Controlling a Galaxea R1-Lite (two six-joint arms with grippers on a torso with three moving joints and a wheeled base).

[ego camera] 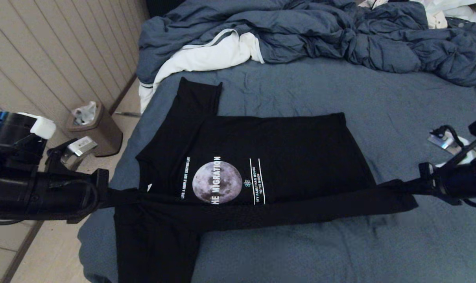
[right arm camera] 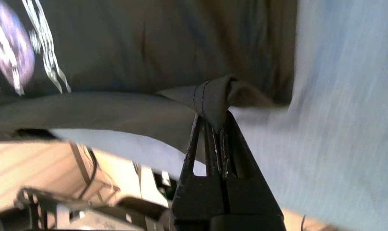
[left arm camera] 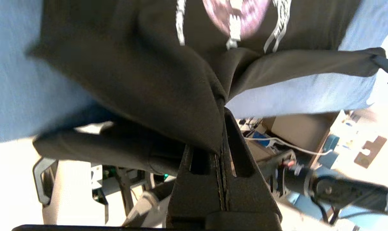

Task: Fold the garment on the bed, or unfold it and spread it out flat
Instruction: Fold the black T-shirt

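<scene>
Across the bed (ego camera: 301, 90), garment (ego camera: 269, 145) lengthwise left-right

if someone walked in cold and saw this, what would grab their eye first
Probably the black T-shirt with its grey moon print, lying across the blue-grey bed, its near edge pulled into a taut band between the two arms. The left tool pinches one end at the bed's left edge and the right tool pinches the other, both shut on cloth. Behind, a rumpled blue-grey duvet is heaped along the far side.
</scene>
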